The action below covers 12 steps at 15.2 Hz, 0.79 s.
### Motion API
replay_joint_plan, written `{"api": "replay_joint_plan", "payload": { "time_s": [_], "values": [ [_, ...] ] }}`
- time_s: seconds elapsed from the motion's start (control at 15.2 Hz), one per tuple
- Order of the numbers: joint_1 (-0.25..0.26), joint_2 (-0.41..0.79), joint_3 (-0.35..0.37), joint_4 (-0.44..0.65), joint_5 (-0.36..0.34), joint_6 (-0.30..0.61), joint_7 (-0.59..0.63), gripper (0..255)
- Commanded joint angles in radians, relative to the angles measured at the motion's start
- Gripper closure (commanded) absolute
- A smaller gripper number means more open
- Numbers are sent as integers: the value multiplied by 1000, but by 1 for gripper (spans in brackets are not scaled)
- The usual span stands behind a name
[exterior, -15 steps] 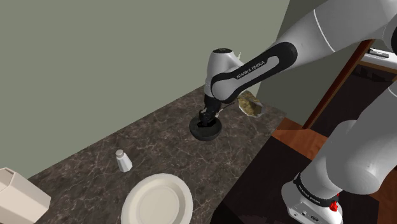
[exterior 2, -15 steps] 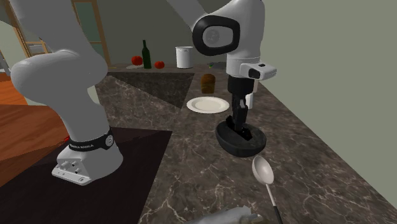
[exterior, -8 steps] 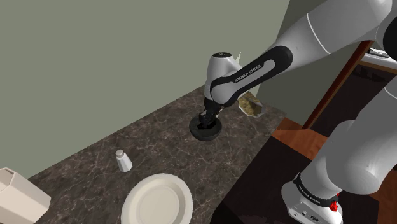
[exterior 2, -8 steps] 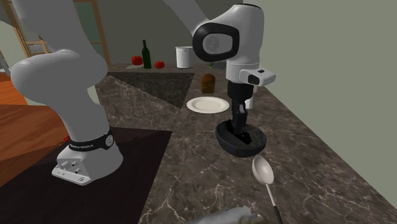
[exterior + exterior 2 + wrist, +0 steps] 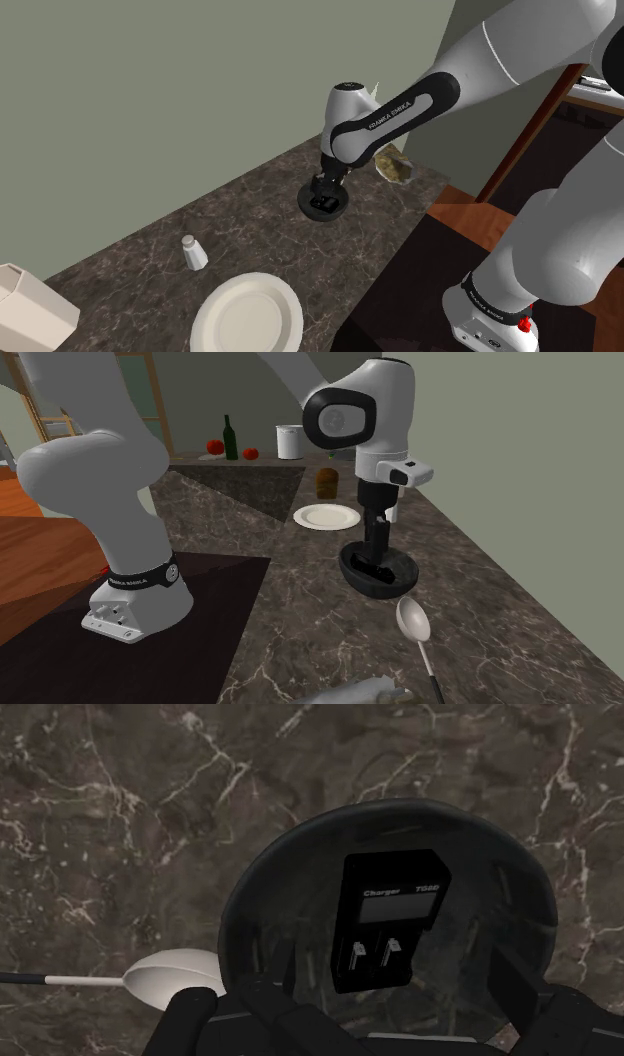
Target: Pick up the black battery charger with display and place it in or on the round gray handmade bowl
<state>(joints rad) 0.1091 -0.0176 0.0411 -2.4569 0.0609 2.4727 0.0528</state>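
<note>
The black battery charger (image 5: 390,919) with its grey display lies flat inside the round dark bowl (image 5: 265,894) on the dark marble counter. My gripper (image 5: 395,994) hangs just above the bowl, open, its fingers (image 5: 515,979) standing apart on either side of the charger without touching it. In the second exterior view the charger (image 5: 372,565) rests on the floor of the bowl (image 5: 350,574) below the gripper (image 5: 377,542). The shoulder view has the bowl (image 5: 341,211) mid-counter with the charger (image 5: 323,206) in it, under the gripper (image 5: 322,186).
A white spoon (image 5: 413,620) lies on the counter beside the bowl. A white plate (image 5: 247,315), a small shaker (image 5: 193,252) and a white box (image 5: 30,305) sit toward the shoulder view's lower left. An olive crumpled object (image 5: 393,165) lies near the counter's far corner.
The charger, held upright between the fingers a second ago, now lies flat in the bowl. The fingers have opened and let it go; the arm barely moved.
</note>
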Motion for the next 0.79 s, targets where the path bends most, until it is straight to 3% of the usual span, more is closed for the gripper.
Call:
{"api": "replay_joint_plan", "payload": {
  "time_s": [0.0, 0.2, 0.73],
  "values": [
    [-1, -28, -1, 8, -1, -36, 0, 0],
    [-3, -97, -3, 38, -3, -135, 1, 0],
    [-3, -97, -3, 38, -3, -135, 1, 0]
  ]
}}
